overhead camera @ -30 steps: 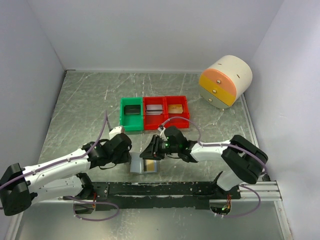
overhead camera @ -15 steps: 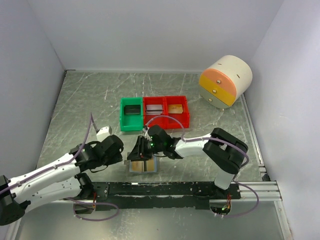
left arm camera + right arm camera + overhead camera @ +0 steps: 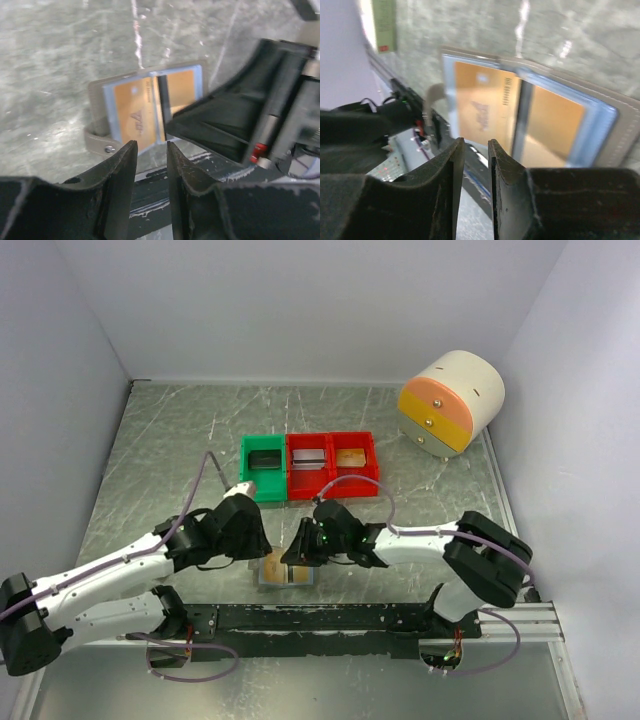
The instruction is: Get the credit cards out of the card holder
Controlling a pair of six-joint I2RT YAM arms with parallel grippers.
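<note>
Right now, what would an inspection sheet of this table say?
Surface: grey marbled table, scuffed.
Job's things: holder lies open at the near edge; two orange cards, one in each pocket.
Clutter: green bin, two red bins, round drawer unit.
Grippers: left gripper and right gripper over the holder, jaws a slit apart, holding nothing.
Cables: purple cables along both arms.
Surroundings: white walls.

Open card holder (image 3: 265, 579), credit cards (image 3: 276, 567) inside
</note>
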